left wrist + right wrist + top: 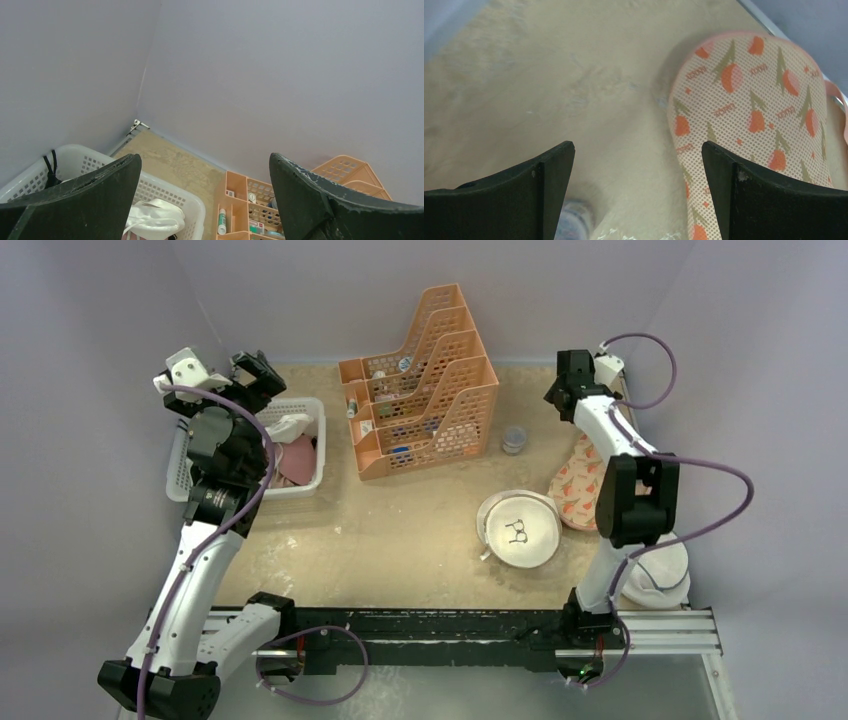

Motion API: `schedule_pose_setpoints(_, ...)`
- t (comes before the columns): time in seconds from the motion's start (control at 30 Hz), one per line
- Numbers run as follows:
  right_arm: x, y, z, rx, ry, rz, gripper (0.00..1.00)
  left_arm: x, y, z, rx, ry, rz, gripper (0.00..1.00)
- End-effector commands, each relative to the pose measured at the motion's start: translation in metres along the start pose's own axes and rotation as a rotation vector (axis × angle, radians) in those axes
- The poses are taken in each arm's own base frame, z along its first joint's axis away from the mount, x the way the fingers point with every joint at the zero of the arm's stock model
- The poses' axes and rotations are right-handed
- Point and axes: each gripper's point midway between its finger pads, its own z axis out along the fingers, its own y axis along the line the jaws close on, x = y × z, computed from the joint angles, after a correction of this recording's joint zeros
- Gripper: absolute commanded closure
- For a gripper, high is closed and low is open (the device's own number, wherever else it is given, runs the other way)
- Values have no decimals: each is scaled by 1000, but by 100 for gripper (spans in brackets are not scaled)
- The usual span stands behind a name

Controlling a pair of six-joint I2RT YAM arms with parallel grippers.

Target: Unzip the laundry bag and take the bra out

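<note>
Round white mesh pouch sits lower centre on beige surface. Peach floral-print zip laundry bag lies flat at right, partly behind right arm. Right pincer spread wide, empty, over bare surface just beside bag. Left pincer spread, empty, above white plastic basket upper left, dusty-pink satin bra inside.

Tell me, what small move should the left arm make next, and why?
Probably just draw that arm back to rest. The left gripper is open and empty above the white basket, where a dusty-pink piece that looks like the bra lies beside white clothes. The laundry bag lies apart at the far right, the right gripper open over the table next to it.
</note>
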Motion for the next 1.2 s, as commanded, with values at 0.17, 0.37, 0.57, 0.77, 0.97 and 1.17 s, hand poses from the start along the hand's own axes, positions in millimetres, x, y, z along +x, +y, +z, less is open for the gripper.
schedule_pose_setpoints(0.17,28,-60,26,383,144,-8,0,-15,-1,4,-11,-67,-58,1)
schedule_pose_setpoints(0.37,45,-84,31,581,182,-44,0,-15,-1,4,-10,-65,-63,0)
schedule_pose_setpoints(0.57,60,-85,41,559,204,-78,0,-12,-2,5,-7,-58,-69,1)
schedule_pose_setpoints(0.77,77,-74,57,472,252,-70,6,-12,-3,5,-6,-57,-74,1)
schedule_pose_setpoints(0.97,91,-72,64,445,274,-49,16,-10,-3,6,-7,-52,-78,0)
schedule_pose_setpoints(1.17,90,-70,65,416,264,-36,42,-5,-5,8,-3,-40,-80,1)
